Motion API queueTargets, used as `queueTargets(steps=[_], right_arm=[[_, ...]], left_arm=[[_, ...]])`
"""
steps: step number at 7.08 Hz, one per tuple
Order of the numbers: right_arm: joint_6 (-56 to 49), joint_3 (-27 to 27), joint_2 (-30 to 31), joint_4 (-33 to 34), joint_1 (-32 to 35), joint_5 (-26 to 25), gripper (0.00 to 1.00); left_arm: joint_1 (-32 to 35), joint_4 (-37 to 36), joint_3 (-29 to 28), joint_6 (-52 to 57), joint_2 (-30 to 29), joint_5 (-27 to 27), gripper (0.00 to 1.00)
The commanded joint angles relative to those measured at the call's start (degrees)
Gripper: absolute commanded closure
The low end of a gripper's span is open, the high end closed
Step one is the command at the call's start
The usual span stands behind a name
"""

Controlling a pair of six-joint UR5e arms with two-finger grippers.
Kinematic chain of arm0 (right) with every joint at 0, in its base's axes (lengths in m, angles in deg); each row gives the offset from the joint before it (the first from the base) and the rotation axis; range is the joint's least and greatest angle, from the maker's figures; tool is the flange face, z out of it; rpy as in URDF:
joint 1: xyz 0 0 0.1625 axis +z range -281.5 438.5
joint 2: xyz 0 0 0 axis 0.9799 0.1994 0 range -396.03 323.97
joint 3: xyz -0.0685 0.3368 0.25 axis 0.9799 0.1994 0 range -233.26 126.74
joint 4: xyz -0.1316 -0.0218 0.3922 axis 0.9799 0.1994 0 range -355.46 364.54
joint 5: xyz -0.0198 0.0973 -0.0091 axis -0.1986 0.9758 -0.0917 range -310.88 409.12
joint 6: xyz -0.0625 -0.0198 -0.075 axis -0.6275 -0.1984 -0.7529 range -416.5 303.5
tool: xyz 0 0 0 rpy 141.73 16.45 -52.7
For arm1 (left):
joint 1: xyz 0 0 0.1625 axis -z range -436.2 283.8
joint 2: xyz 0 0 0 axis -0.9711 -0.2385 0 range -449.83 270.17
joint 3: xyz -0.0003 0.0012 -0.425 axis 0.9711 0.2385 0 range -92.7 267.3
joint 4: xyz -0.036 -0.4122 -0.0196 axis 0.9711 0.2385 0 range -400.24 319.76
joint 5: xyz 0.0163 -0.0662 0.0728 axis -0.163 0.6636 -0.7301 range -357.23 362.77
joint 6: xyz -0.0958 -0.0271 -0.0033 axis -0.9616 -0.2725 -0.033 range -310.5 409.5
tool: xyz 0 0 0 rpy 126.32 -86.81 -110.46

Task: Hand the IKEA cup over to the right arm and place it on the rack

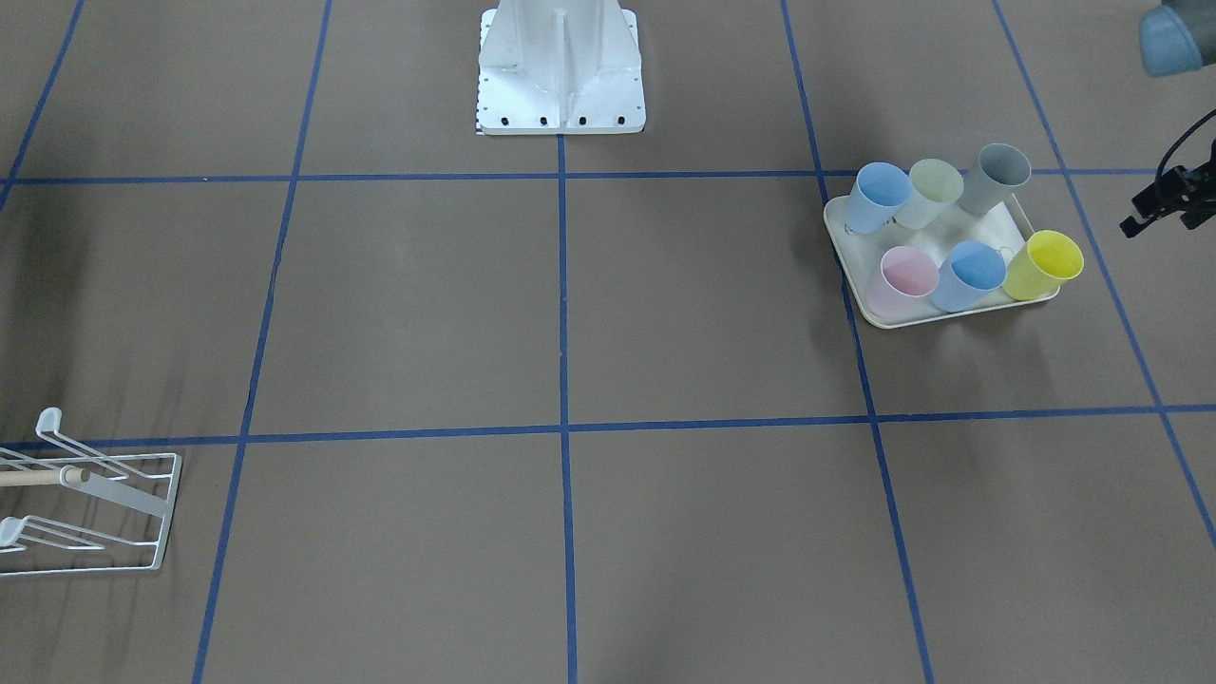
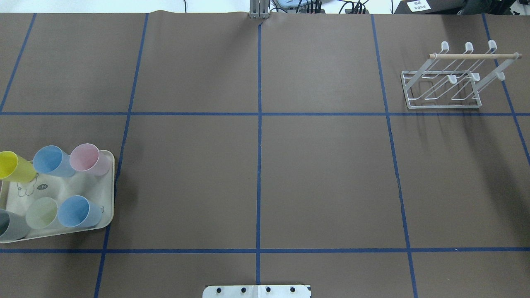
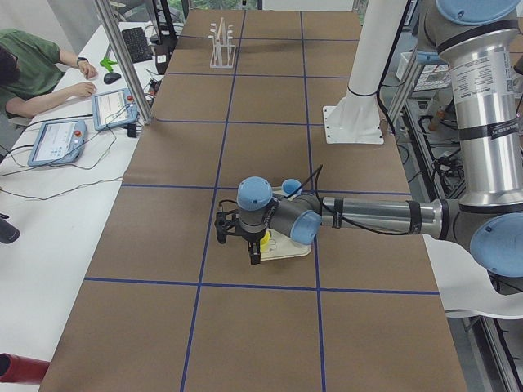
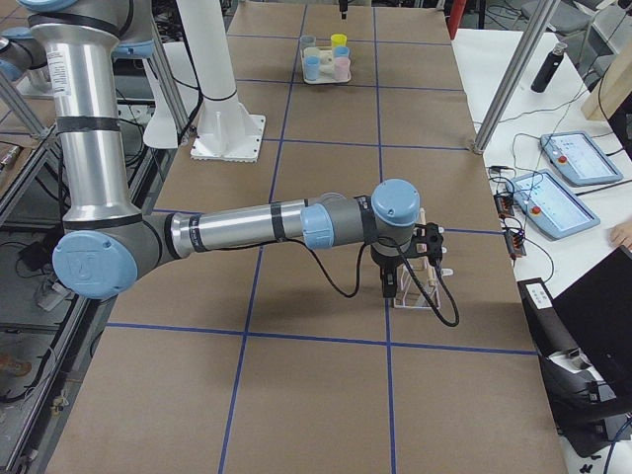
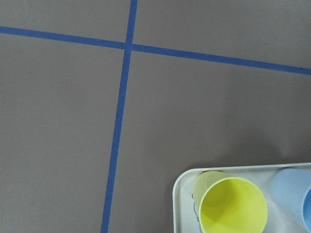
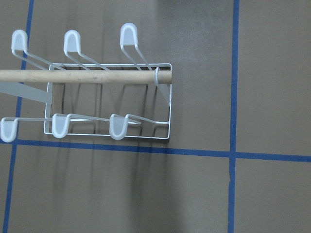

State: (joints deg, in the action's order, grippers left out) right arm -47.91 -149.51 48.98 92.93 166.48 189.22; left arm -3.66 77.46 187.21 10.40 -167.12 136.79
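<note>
Several IKEA cups stand on a cream tray (image 2: 62, 186): yellow (image 2: 14, 166), blue (image 2: 51, 160), pink (image 2: 87, 158), pale green (image 2: 41, 212), blue (image 2: 76, 211) and grey (image 2: 8, 225). The left wrist view looks down on the yellow cup (image 5: 233, 206) at the tray's corner. My left gripper (image 3: 255, 251) hangs over the tray's outer end; it is open. The white wire rack (image 2: 447, 82) with its wooden dowel stands at the far right, with no cup on it. My right gripper (image 4: 387, 286) hovers beside the rack (image 4: 420, 286); it is open too.
The white robot base (image 1: 560, 66) sits at the middle of the table's robot side. Blue tape lines divide the brown table top. A person (image 3: 33, 65) sits at a side table with tablets (image 3: 114, 106).
</note>
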Motion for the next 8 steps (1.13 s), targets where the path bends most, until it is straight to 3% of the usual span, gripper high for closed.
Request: queueTargets(steps=[1, 2, 4, 7, 8], right_arm=[[0.19, -0.16, -0.54, -0.06, -0.09, 0.35, 0.0], [0.19, -0.16, -0.72, -0.06, -0.09, 0.35, 0.0], [0.19, -0.16, -0.72, -0.06, -0.09, 0.44, 0.0], [0.11, -0.16, -0.72, -0.06, -0.09, 1.58, 0.0], [0.19, -0.34, -0.72, -0.06, -0.09, 1.58, 0.0]], left_arm=[[-6.94, 7.44, -3.31, -7.29, -0.23, -4.12, 0.01], [-7.32, 7.8, -3.32, -7.48, -0.32, -4.04, 0.02], [-8.02, 8.16, -3.75, -7.48, -0.41, -4.04, 0.17], [-10.74, 8.16, -4.46, -7.04, -0.76, -4.04, 0.3], [-11.19, 8.07, -4.46, -6.87, -0.76, -4.04, 0.8]])
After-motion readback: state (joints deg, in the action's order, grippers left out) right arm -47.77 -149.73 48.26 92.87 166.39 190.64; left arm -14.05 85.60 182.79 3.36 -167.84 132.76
